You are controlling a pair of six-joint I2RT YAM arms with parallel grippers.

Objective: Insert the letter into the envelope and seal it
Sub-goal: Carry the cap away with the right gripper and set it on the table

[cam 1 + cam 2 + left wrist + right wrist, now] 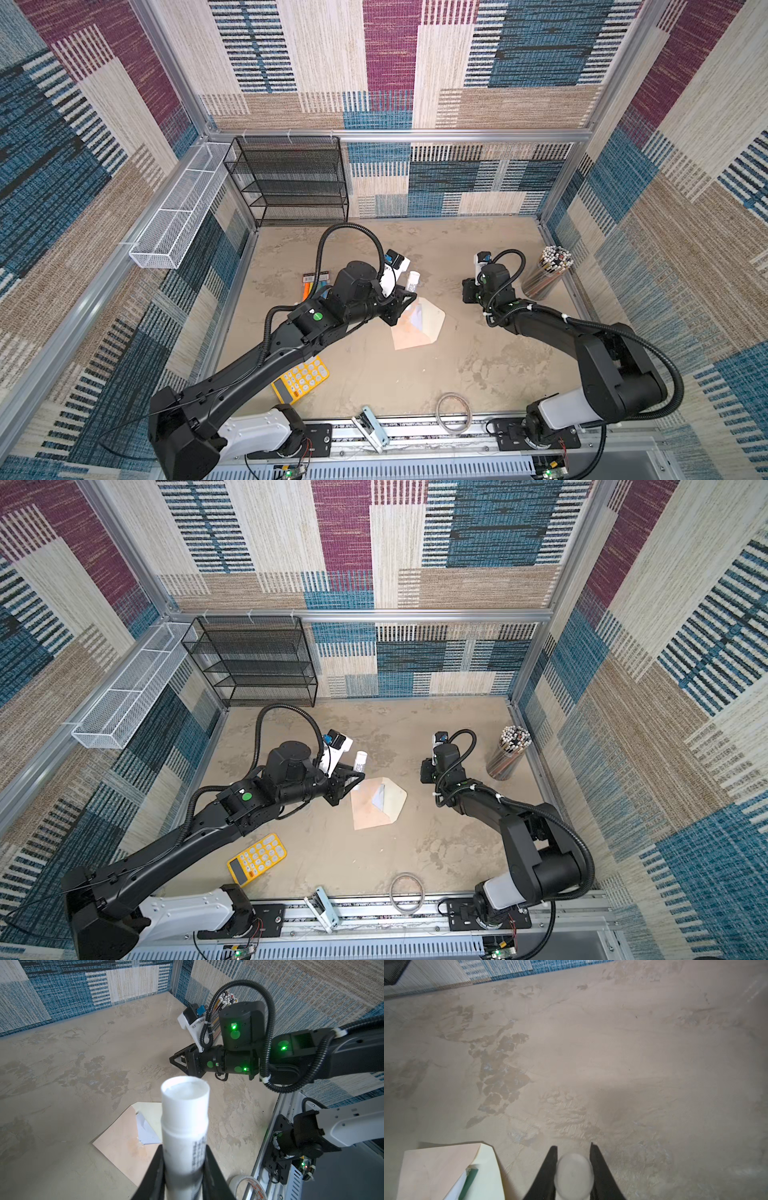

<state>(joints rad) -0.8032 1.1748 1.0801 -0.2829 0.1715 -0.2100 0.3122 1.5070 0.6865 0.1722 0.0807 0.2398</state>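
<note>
Now left gripper (184, 1148) is clamping glue stick (185, 1105) just beside envelope (120, 1142) (flap (149, 1110) open). Right gripper (572, 1146) is pinching white cap (574, 1172), farther off.

The left arm (249, 365) is stretched forward toward the middle of the counter (457, 365). The left gripper (184, 1148) is clamped on a white tube (185, 1122), with the fingers (158, 1167) pressed against its sides. The right arm (602, 357) is bent at the elbow. The right gripper (573, 1146) is closed on a pale, blurred round object (573, 1174) and is held clear of the counter.
</note>
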